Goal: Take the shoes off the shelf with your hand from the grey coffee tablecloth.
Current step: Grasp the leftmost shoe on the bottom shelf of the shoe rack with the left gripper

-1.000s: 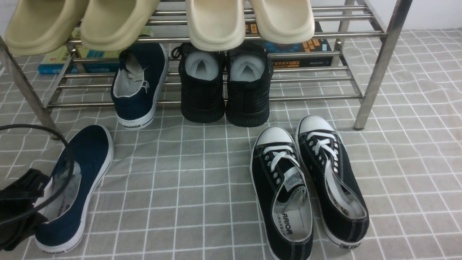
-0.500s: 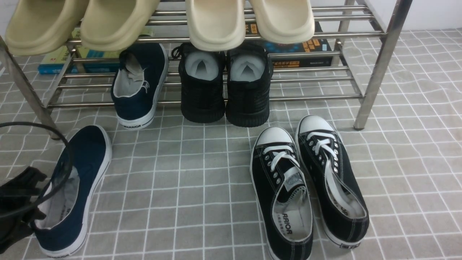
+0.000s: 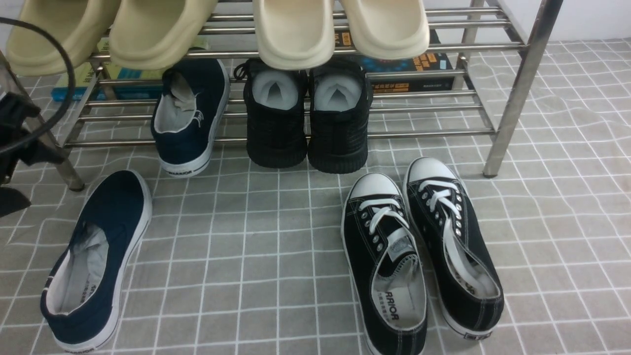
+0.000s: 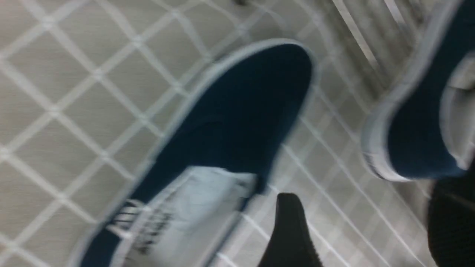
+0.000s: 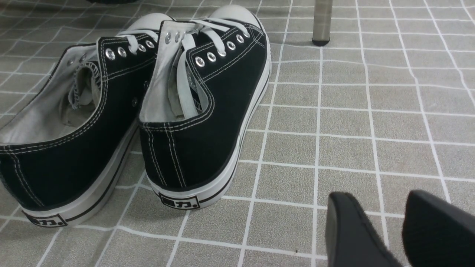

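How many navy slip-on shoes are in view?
2. One navy shoe lies on the cloth, front left; the other navy shoe rests on the rack's lower tier, left of the black sneakers. None looks hidden.

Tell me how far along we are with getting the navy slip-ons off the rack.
Done: one navy slip-on lies on the grey grid cloth in front of the steel shoe rack. In hand: nothing; the left gripper hovers open and empty by the rack's left leg. Left: the other navy slip-on still sits on the lower tier, heel outward.
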You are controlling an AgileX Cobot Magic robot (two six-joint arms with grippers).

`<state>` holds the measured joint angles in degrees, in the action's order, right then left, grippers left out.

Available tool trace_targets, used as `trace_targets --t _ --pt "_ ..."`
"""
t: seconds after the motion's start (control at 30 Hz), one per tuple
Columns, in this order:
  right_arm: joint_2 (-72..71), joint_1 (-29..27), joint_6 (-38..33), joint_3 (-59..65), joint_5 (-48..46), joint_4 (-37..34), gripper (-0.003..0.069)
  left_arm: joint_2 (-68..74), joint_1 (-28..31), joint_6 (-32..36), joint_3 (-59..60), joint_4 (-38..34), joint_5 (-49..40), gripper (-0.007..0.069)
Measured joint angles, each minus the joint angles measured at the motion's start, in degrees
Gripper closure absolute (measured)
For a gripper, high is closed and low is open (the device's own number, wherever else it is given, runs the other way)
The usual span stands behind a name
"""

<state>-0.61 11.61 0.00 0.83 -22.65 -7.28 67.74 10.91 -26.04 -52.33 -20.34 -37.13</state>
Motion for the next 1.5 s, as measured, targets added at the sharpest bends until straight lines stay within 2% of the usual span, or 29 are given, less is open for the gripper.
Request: trace_targets --t 0.03,0.07,0.1,0.17,0.27,0.43,0.7,1.13,1.5 --pt "0.00 0.00 0.00 0.00 0.00 0.00 0.0420 1.64 0.00 4.01 -0.16 -5.10 -0.27 0.0126" --pt "0.00 0.00 0.00 0.00 0.00 0.00 0.0420 1.84 0.00 5.08 -0.16 -5.77 -0.27 0.0126" --pt "0.00 0.00 0.00 0.00 0.00 0.00 0.0420 3.42 -0.55 9.39 -0.23 -11.27 -0.04 0.0126" --pt "0.00 0.00 0.00 0.00 0.00 0.00 0.0420 5.23 -1.70 13.43 -0.23 -16.10 1.21 0.0126" --pt "0.00 0.00 0.00 0.00 0.00 0.00 0.0420 8.30 -5.64 20.86 -0.27 -24.60 5.85 0.0126" --pt "0.00 0.00 0.00 0.00 0.00 0.00 0.0420 14.38 -10.53 26.04 -0.34 -32.94 13.73 0.0126" --pt "0.00 0.00 0.00 0.00 0.00 0.00 0.0420 21.57 -11.22 26.76 -0.36 -39.66 23.55 0.0126" --pt "0.00 0.00 0.00 0.00 0.00 0.00 0.0420 22.99 -11.28 28.05 -2.40 -46.12 27.73 0.0126" --pt "0.00 0.00 0.00 0.00 0.00 0.00 0.0420 29.29 -11.28 28.10 -3.72 -50.98 26.08 0.0127"
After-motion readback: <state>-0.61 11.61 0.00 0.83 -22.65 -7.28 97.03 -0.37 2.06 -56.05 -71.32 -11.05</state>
